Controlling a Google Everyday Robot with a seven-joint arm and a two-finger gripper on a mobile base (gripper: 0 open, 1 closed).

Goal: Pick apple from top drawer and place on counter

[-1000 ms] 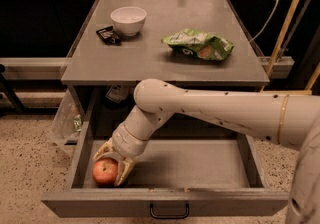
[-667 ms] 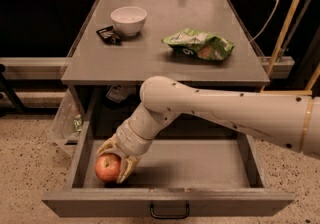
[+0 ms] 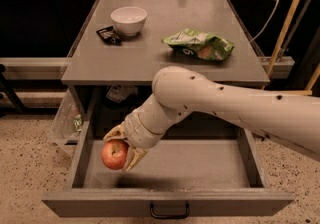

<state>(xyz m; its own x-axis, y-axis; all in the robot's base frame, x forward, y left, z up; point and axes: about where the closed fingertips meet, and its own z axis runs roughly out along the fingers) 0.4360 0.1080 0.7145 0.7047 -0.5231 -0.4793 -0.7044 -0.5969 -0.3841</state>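
Observation:
The red apple [image 3: 114, 154] with yellowish patches is held between my gripper's fingers, lifted above the left part of the open top drawer [image 3: 210, 165]. My gripper [image 3: 120, 150] is shut on the apple, with the white arm reaching in from the right. The drawer is pulled out, a black-and-white packet at its back left, a dark handle [image 3: 169, 212] on its front. The grey counter [image 3: 150, 53] lies above and behind the drawer.
On the counter stand a white bowl [image 3: 129, 19], a small black packet [image 3: 108, 35] and a green chip bag [image 3: 199, 44]. A clear plastic bag [image 3: 66, 120] hangs left of the cabinet. A yellow pole [image 3: 285, 23] and cable stand at the right.
My gripper has lifted the apple up off the drawer floor; the arm has risen and shifted slightly toward the counter.

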